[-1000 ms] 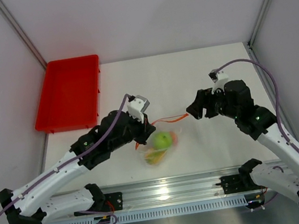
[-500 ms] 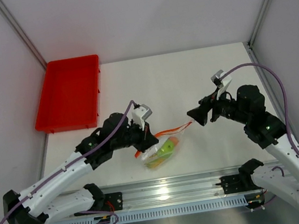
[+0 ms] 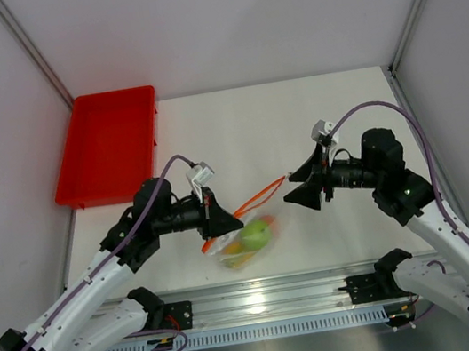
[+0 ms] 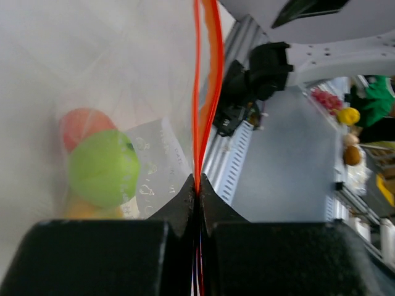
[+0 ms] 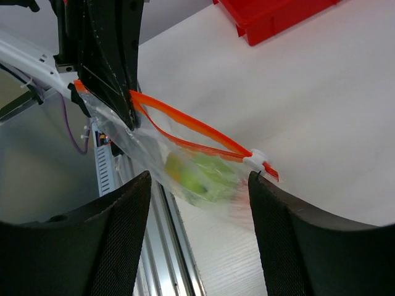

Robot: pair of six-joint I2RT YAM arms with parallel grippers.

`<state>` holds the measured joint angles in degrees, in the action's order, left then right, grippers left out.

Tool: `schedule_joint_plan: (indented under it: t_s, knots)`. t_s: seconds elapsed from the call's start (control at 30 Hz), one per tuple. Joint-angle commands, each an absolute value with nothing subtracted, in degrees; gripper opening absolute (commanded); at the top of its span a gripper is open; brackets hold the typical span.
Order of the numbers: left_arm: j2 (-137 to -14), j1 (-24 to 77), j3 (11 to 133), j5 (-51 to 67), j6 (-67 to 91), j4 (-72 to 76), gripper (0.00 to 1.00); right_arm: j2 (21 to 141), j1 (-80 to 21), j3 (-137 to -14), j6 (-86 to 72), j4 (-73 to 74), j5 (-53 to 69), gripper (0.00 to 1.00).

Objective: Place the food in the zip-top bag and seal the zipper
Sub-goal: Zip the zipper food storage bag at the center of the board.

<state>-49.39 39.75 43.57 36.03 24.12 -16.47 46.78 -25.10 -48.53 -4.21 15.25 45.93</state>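
The zip-top bag (image 3: 240, 248) hangs just above the table's near edge with the food inside. In it I see a green fruit (image 4: 103, 166), a pinkish-orange one (image 4: 82, 123) and a yellow-orange one (image 4: 83, 209). My left gripper (image 3: 220, 220) is shut on the near-left end of the orange-red zipper (image 4: 199, 111). The zipper (image 5: 185, 126) gapes in a narrow loop and ends at a white slider (image 5: 256, 160). My right gripper (image 5: 197, 197) is open, its jaws either side of the bag's slider end. The slider sits just off the right fingertip (image 5: 262, 191).
A red tray (image 3: 108, 147) lies at the table's far left corner. The aluminium rail (image 3: 265, 301) with both arm bases runs right below the bag. Grey walls close in the table on both sides.
The right gripper has come up and left to the zipper's slider end, its jaws narrowing a little. The left gripper shifted slightly towards the near edge, still holding; the bag now hangs slanted between them.
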Motion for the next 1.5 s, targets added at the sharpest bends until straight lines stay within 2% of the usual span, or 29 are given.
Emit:
schedule_joint_plan:
  t_s: [0.0,0.43,0.77,0.9,1.13,1.47]
  knots:
    - [-48.9,39.1,43.9,46.1,29.0,-11.9,0.00,47.0,-24.7,-48.7,-2.6,11.6,50.2,0.67]
    - [-45.7,34.2,45.8,49.2,32.6,-16.2,0.01,50.4,-23.6,-50.1,-1.1,13.5,47.1,0.68]
    - [-43.9,33.4,47.5,52.6,35.1,-16.3,0.00,56.1,-23.5,-49.1,-4.9,2.5,56.9,0.68]
    - [-43.9,33.3,47.7,53.1,36.2,-16.1,0.01,61.1,-23.3,-52.2,-1.9,4.0,62.4,0.67]
    - [-43.1,32.4,49.0,54.6,37.9,-16.2,0.01,64.4,-22.9,-53.1,-4.0,-2.4,71.0,0.64]
    - [-41.7,32.0,49.7,55.5,40.2,-15.6,0.01,69.2,-21.7,-54.9,-6.6,-7.0,77.9,0.62]
